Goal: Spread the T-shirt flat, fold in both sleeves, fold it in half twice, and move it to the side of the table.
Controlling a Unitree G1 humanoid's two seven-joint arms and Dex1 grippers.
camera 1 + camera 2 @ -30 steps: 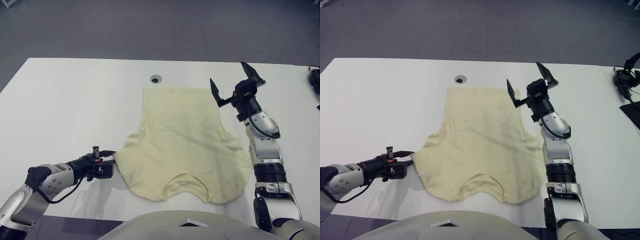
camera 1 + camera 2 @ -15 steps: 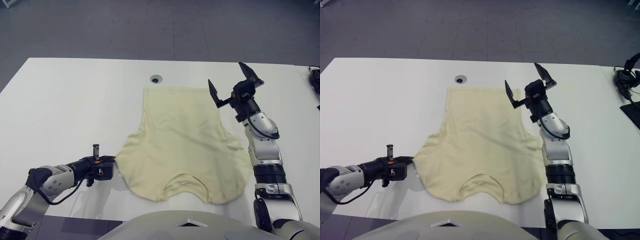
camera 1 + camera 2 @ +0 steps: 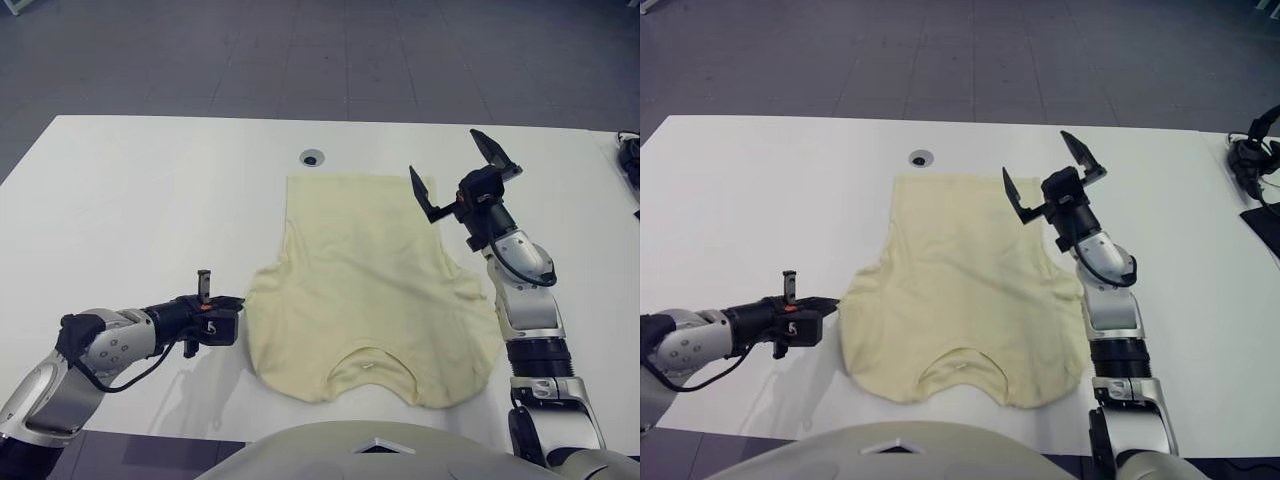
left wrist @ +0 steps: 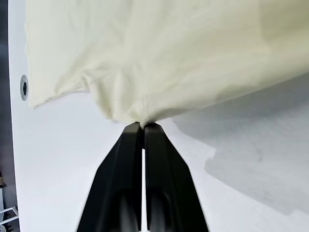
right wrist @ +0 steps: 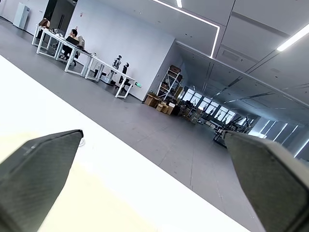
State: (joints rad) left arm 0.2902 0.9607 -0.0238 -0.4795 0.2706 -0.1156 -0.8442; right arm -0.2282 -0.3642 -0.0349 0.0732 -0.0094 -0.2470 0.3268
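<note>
T-shirt (image 4: 183,58): spills past the left wrist view's edges; pinched fold hidden inside left gripper (image 4: 143,125).
right gripper (image 5: 153,137): finger bases cut off in its wrist view.

nothing legible on my feeds

i find no word, number or label i can read in any view. a small white mark (image 3: 212,326) sits on the black body of the left gripper (image 3: 240,302), too small for me to tell whether it is a letter or a digit. in the right wrist view a little green sign (image 5: 138,84) hangs low on the far white wall (image 5: 120,38) of the hall, and it is also too small for me to read.
</note>
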